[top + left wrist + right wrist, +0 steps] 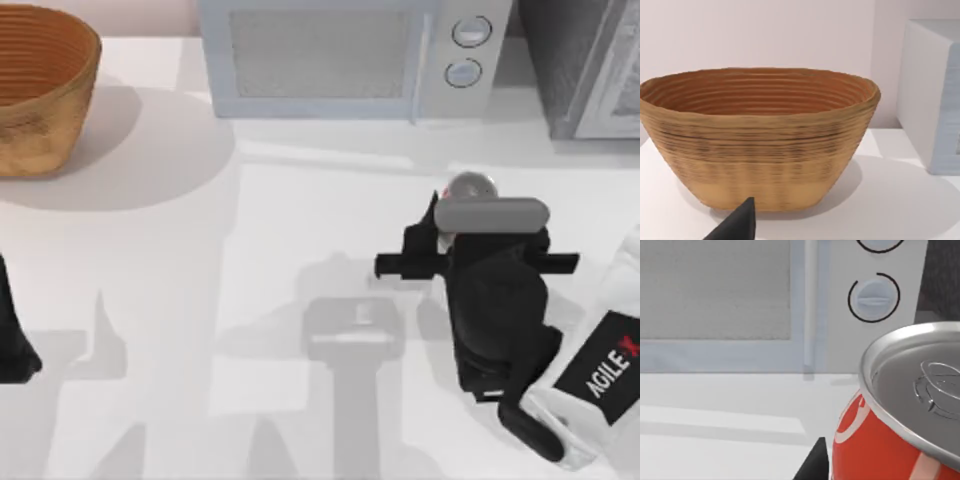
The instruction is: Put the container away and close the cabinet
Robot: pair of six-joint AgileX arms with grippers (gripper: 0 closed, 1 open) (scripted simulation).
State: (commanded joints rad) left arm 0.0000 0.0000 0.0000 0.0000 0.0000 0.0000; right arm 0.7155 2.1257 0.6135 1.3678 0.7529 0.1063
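The right hand [462, 222] hangs right over the container [470, 187], which it holds up off the table [200, 300] before the microwave [350, 55]. The pick-up is under way; next comes carrying it to the cabinet [580, 60]. The left hand [15, 345] sits parked at the table's left.

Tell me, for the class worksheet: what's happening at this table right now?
The right gripper is at the small red-and-white can, which it holds up off the table in front of the white microwave. The can is not yet in the dark grey cabinet at the table's far right. The left arm sits parked at the left edge, near the woven basket.
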